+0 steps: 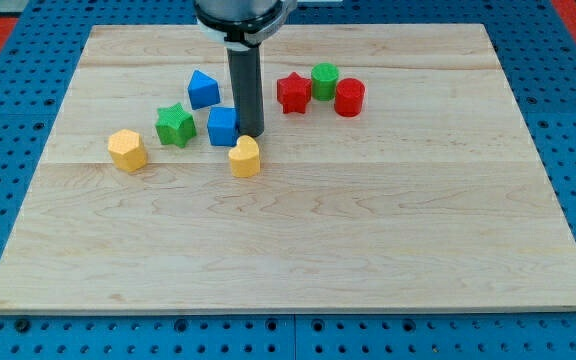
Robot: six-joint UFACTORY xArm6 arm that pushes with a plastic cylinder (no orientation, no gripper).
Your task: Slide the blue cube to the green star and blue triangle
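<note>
Scene was bright, evenly lit from above; light was diffuse, no hard glare on wooden tabletop. Shadows were short and soft, hugging bases of blocks. Rod cast faint dark patch at my tip. Focus was sharp across frame, colours saturated. No motion blur. Tabletop edges ran straight, only perspective taper toward view's top.
</note>
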